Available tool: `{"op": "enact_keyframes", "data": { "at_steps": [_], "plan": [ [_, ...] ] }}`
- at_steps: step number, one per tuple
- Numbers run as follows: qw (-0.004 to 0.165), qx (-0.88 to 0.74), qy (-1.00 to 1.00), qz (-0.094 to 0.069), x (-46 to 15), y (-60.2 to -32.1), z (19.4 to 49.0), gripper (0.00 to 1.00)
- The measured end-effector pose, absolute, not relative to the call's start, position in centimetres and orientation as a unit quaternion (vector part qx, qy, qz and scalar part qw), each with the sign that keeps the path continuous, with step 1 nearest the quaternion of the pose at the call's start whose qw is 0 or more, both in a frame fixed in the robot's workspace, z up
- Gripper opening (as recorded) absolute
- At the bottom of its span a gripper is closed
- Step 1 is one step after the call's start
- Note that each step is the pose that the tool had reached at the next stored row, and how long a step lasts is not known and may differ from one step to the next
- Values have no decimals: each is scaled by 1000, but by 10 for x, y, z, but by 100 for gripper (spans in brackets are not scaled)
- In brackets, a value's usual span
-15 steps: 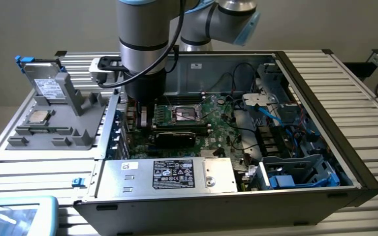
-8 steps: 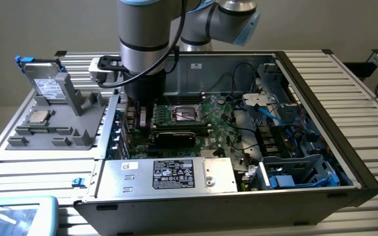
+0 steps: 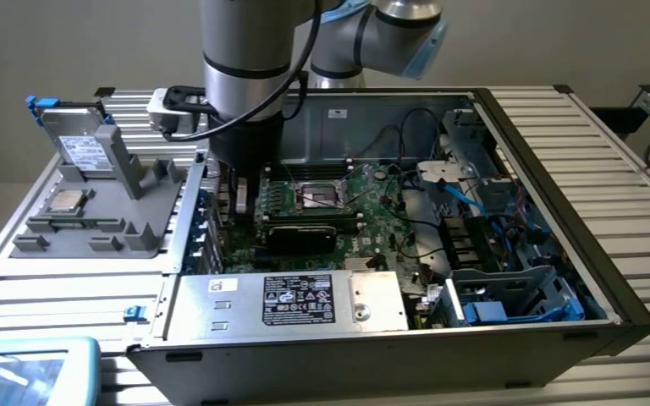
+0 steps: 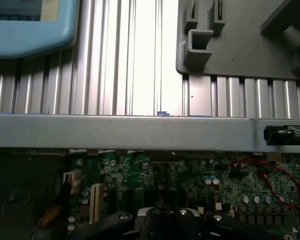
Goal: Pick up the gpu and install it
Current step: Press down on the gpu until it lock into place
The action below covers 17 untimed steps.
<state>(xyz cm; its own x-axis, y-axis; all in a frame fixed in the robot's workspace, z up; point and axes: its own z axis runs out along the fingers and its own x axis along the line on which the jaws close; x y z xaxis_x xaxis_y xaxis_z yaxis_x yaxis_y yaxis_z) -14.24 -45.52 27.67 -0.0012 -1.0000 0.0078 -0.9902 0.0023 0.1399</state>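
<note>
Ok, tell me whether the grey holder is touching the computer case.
Apart. The wrist view shows bare table slats between the grey holder and the case wall.

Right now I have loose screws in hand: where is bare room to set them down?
The ribbed table is bare right of the open computer case in the exterior view. Crowded: the grey fixture tray, and inside the case around the motherboard.

Hemmed in at upper left of the open grey metal computer case (image 3: pixel 551 152) by the silver robot arm (image 3: pixel 246 76); crowded lower down by black cables (image 3: pixel 415 233) and the silver labelled box (image 3: pixel 291 300).
</note>
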Motion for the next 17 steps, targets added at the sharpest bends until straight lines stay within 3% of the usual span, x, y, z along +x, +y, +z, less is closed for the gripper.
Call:
{"op": "enact_keyframes", "data": {
  "at_steps": [6, 11, 17],
  "plan": [
    [61, 704, -706, -46, -143, -455, 281, 12],
    [70, 703, -705, -55, -143, -453, 282, 12],
    [69, 704, -705, -51, -144, -452, 286, 12]
  ]
}}
